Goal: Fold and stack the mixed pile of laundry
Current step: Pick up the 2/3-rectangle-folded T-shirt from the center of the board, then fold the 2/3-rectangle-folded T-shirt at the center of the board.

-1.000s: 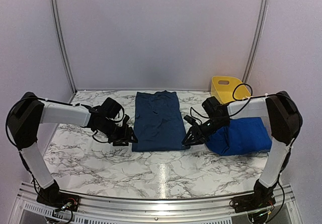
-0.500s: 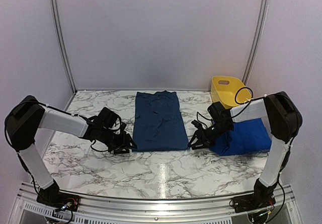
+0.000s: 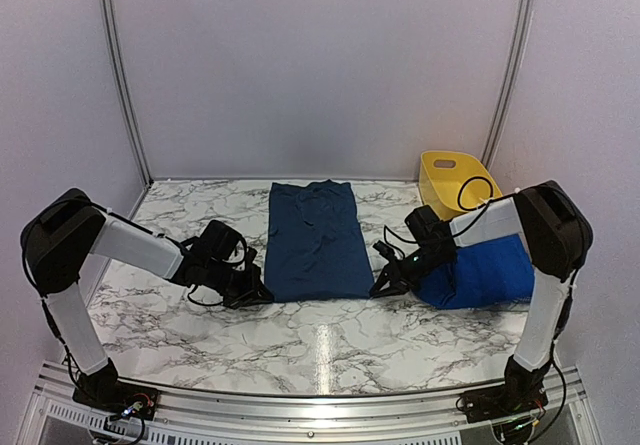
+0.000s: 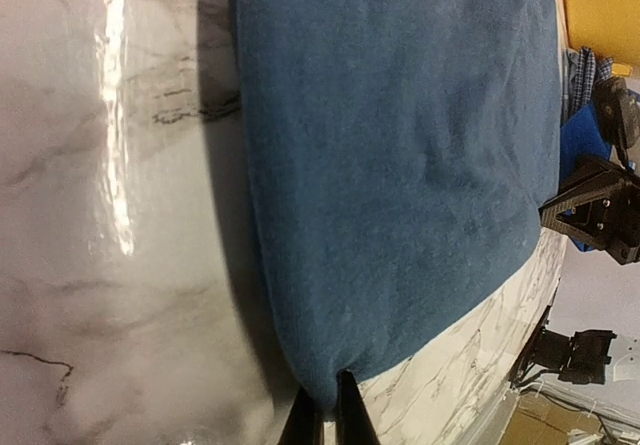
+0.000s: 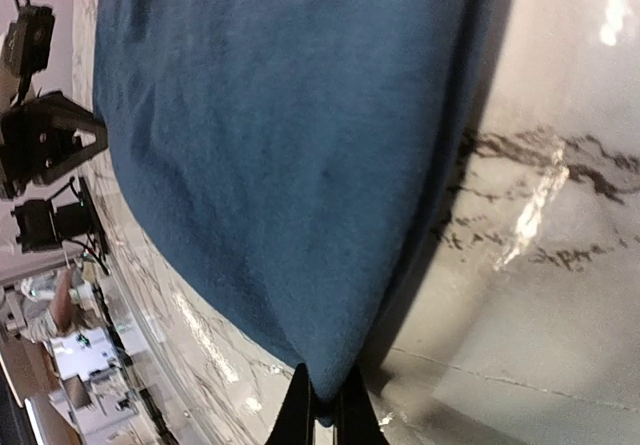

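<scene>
Nearest the arm bases, bare marble table [image 3: 200,335] runs in front of the denim garment [image 3: 315,240]. The garment lies flat as a long rectangle, with its short near edge facing the bases.

The left gripper [image 3: 258,288] sits low at the garment's near left corner, and the right gripper [image 3: 381,286] sits low at its near right corner. Both are clenched on the cloth. In the left wrist view the left fingers [image 4: 300,427] stand pressed almost together. The rounded corner of the denim comes down to a point right between them, so only that tip is in the jaws. The right wrist view shows the same at the other corner: the cloth narrows and tucks in between the right fingers [image 5: 298,417], which are closed on it. Whether either corner is raised off the marble I cannot tell.

All the rest of the denim lies outside both jaws, spreading away from them toward the back wall, smooth near the grippers and lightly wrinkled at its far end.

Just right of the denim's near half, behind the right gripper, a blue garment [image 3: 480,270] lies bunched. A scrap of checked shirt [image 4: 582,70] shows just past the blue garment. Right of the denim's far end stands a yellow tub [image 3: 455,175].
</scene>
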`<state>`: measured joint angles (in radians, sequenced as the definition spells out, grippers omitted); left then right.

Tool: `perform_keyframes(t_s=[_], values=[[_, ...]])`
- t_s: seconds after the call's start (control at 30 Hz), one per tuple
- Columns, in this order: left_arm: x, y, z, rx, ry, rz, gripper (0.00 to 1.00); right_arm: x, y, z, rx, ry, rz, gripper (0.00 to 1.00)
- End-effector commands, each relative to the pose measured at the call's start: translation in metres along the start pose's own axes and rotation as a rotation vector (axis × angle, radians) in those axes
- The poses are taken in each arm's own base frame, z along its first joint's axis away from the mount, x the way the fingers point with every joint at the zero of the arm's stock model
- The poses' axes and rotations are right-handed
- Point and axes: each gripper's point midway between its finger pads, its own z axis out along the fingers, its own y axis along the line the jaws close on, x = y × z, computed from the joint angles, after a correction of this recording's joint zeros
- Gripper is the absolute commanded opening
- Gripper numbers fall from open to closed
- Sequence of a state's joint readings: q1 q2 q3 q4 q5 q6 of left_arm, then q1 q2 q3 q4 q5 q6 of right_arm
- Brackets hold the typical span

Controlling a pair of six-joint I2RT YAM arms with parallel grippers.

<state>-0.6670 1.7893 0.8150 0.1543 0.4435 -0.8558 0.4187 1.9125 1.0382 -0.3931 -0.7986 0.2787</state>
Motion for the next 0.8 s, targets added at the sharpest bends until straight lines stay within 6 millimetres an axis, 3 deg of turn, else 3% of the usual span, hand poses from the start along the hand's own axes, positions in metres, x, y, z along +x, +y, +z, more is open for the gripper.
perform_keyframes(t_s=[0.0, 0.2, 0.3, 0.4, 0.47, 0.57, 0.63, 0.77], values=[[0.012, -0.009, -0.002, 0.014, 0.007, 0.015, 0.0, 0.005, 0.016, -0.006, 0.009, 0.002, -0.047, 0.0], [0.061, -0.013, -0.022, 0.007, 0.035, 0.01, 0.0, 0.051, 0.034, -0.018, 0.016, 0.046, -0.049, 0.0], [0.089, -0.026, -0.034, 0.013, 0.069, 0.043, 0.0, 0.079, 0.048, -0.027, 0.015, 0.066, -0.045, 0.0], [0.106, -0.044, -0.051, 0.019, 0.077, 0.08, 0.0, 0.086, 0.071, -0.046, -0.015, 0.03, -0.056, 0.0], [0.103, -0.055, -0.065, 0.041, 0.048, 0.08, 0.0, 0.079, 0.087, -0.058, -0.025, -0.005, -0.074, 0.0], [0.086, -0.072, -0.078, 0.03, 0.007, 0.133, 0.0, 0.05, 0.102, -0.071, 0.001, -0.059, -0.123, 0.0], [0.063, -0.084, -0.084, 0.023, -0.03, 0.148, 0.0, 0.029, 0.104, -0.074, 0.017, -0.078, -0.14, 0.0], [0.009, -0.085, -0.087, -0.004, -0.117, 0.128, 0.0, -0.028, 0.103, -0.082, 0.024, -0.153, -0.161, 0.0]])
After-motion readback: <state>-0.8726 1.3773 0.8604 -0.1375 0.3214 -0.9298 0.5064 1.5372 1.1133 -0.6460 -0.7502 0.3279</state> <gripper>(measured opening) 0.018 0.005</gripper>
